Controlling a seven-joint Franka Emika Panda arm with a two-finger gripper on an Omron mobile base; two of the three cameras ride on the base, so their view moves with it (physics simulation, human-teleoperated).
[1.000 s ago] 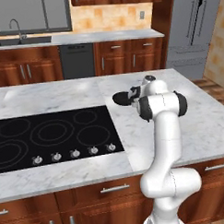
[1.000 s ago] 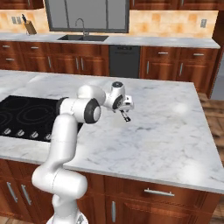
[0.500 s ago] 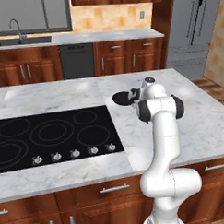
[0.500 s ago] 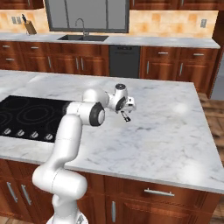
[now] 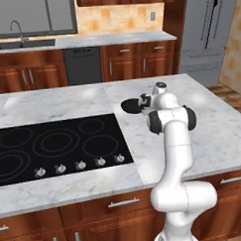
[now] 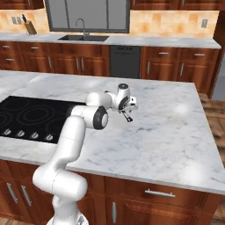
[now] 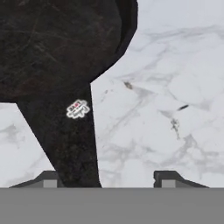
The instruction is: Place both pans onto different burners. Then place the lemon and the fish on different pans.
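Claw (image 7: 105,179) sits low over the veined white marble counter (image 7: 175,109), jaws apart. The matte black pan (image 7: 52,39) lies ahead; its flat, tapering handle (image 7: 65,135) runs back beside the left fingertip (image 7: 48,178).

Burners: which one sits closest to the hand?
The small burner at the cooktop's far right corner; the others lie farther left or nearer the knobs.

My arm has barely moved since a second ago: my gripper (image 6: 128,115) still sits low over the pan (image 5: 133,106) handle, right of frame centre, jaws wide open.
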